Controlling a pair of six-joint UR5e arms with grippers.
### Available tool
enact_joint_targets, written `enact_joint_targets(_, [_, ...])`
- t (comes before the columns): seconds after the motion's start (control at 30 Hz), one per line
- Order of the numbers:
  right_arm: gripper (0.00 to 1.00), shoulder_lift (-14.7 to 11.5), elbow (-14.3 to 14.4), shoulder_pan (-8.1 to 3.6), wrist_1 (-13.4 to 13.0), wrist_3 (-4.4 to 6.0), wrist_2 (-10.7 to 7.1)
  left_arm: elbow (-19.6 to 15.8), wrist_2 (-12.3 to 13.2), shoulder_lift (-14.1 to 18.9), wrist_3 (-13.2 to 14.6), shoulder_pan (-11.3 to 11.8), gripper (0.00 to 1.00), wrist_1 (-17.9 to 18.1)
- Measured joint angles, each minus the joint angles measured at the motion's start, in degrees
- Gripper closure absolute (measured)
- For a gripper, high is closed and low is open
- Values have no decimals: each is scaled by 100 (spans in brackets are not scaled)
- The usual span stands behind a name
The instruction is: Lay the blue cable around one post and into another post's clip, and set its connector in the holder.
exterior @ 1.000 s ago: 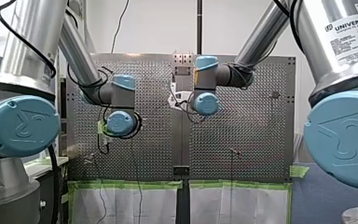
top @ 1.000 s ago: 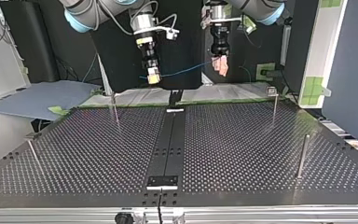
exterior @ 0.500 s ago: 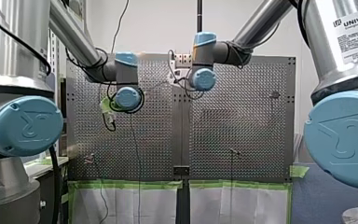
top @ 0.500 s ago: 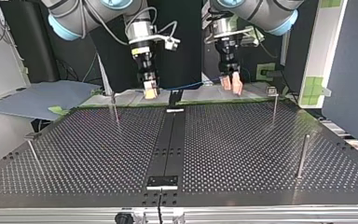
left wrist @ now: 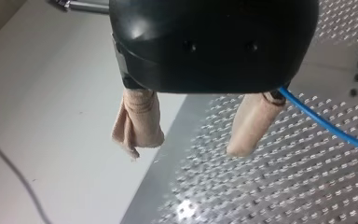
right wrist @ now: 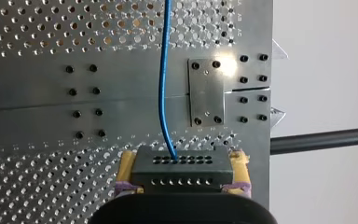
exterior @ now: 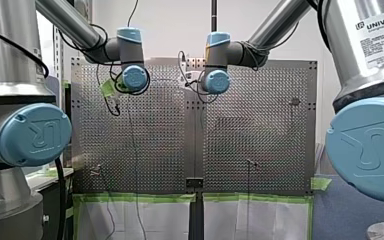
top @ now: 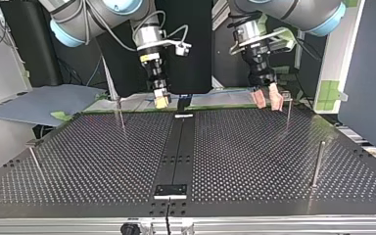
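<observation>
In the top view my right gripper [top: 161, 100] hangs just over the table's far edge, its yellow pads shut on a black connector block. The right wrist view shows that block [right wrist: 182, 168] between the pads of my right gripper [right wrist: 182, 161], with the blue cable [right wrist: 164, 79] leaving it over the plate. The cable [top: 215, 91] stretches across to my left gripper [top: 267, 98], which is open beside a thin post [top: 288, 110]. In the left wrist view my left gripper [left wrist: 193, 140] has beige-padded fingers [left wrist: 137, 123] spread apart; the blue cable [left wrist: 326, 126] passes beside one finger, unpinched.
Thin upright posts stand on the perforated table: one at the top view's far left [top: 121, 112], one at the near right [top: 317, 164], one at the near left [top: 34, 156]. A small black plate [top: 171, 190] sits on the centre strip near the front edge.
My left gripper has risen and swung toward the top view's right, ending beside the far right post. My right gripper has come up over the table's far edge with the connector, drawing the cable higher.
</observation>
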Motion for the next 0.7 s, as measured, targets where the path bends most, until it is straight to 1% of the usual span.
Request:
enact_joint_targets(0.13, [100, 148, -145, 14, 99, -41, -36, 85, -75, 258, 7, 89, 0, -255])
enact_joint_targets(0.27, [100, 361, -361, 43, 274, -168, -114, 235, -89, 493, 11, 173, 0, -492])
enact_joint_targets(0.3, [100, 396, -407, 47, 294, -185, -142, 276, -90, 543, 14, 192, 0, -543])
enact_joint_targets(0.37, [100, 446, -506, 58, 318, -202, -206, 379, -91, 658, 26, 240, 0, -657])
enact_joint_targets(0.47, [100, 473, -636, 75, 344, -223, -250, 535, -89, 816, 61, 312, 0, -837])
enact_joint_targets(0.6, [100, 480, -797, 101, 404, -239, -265, 674, -70, 891, 134, 441, 0, -1071])
enact_joint_targets(0.7, [100, 482, -855, 111, 431, -244, -267, 731, 41, 902, 156, 604, 0, -1261])
